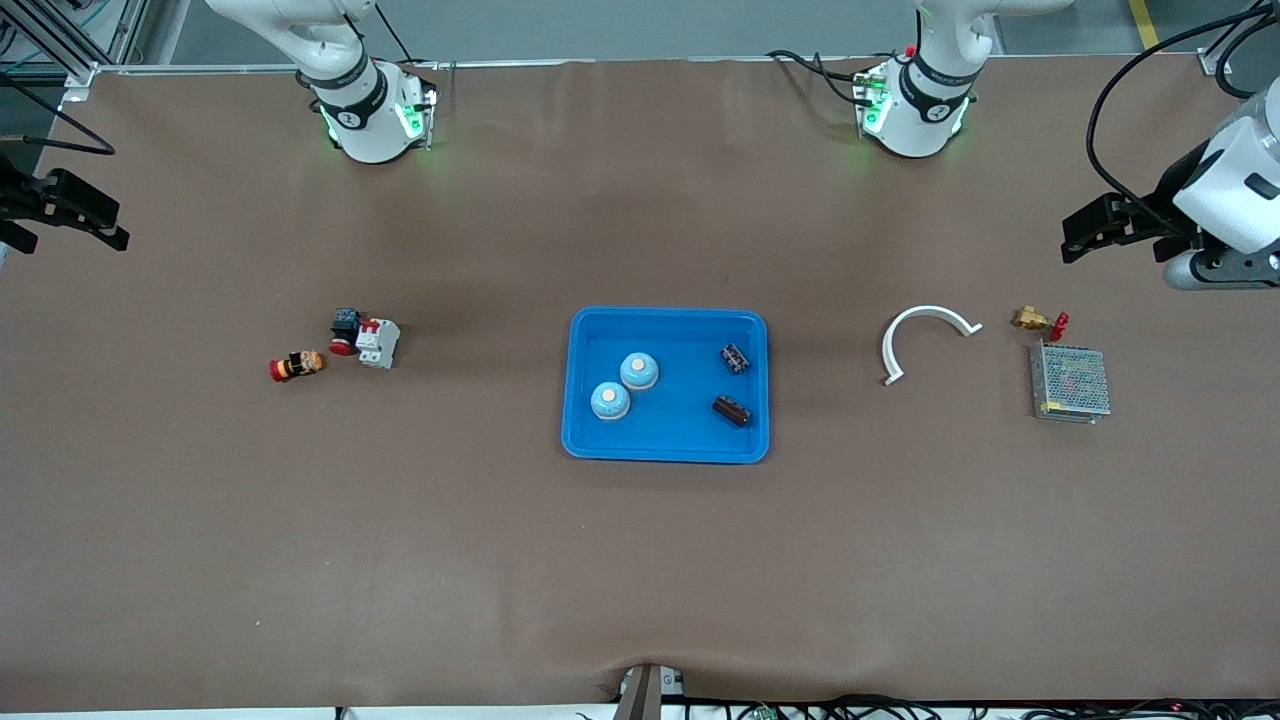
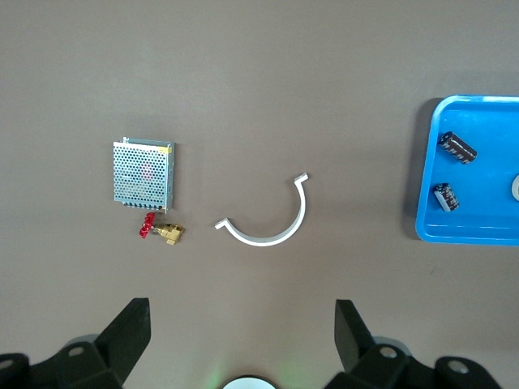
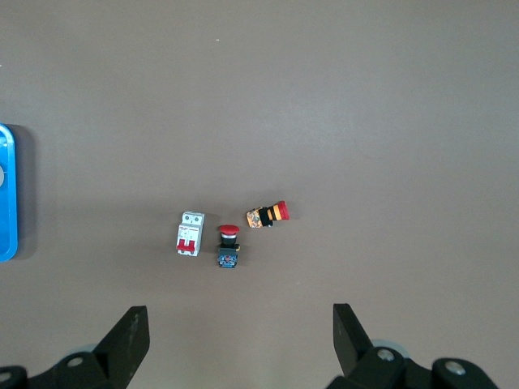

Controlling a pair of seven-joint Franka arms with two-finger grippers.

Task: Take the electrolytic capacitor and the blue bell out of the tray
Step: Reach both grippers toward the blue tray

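A blue tray (image 1: 680, 430) lies at the table's middle. In it are two round light-blue bells (image 1: 639, 370) (image 1: 610, 401) and two dark capacitors (image 1: 735, 358) (image 1: 732, 410), the capacitors toward the left arm's end. The left wrist view shows the tray (image 2: 478, 227) with both capacitors (image 2: 458, 147) (image 2: 446, 197). My left gripper (image 1: 1075, 238) (image 2: 242, 320) hangs open and empty over the left arm's end of the table. My right gripper (image 1: 118, 225) (image 3: 241, 324) hangs open and empty over the right arm's end. Both are well away from the tray.
Toward the left arm's end lie a white curved clip (image 1: 925, 335), a brass valve with a red handle (image 1: 1038, 321) and a metal mesh box (image 1: 1070, 383). Toward the right arm's end lie a white circuit breaker (image 1: 378, 342), a red push-button (image 1: 344, 332) and a red-capped switch (image 1: 297, 366).
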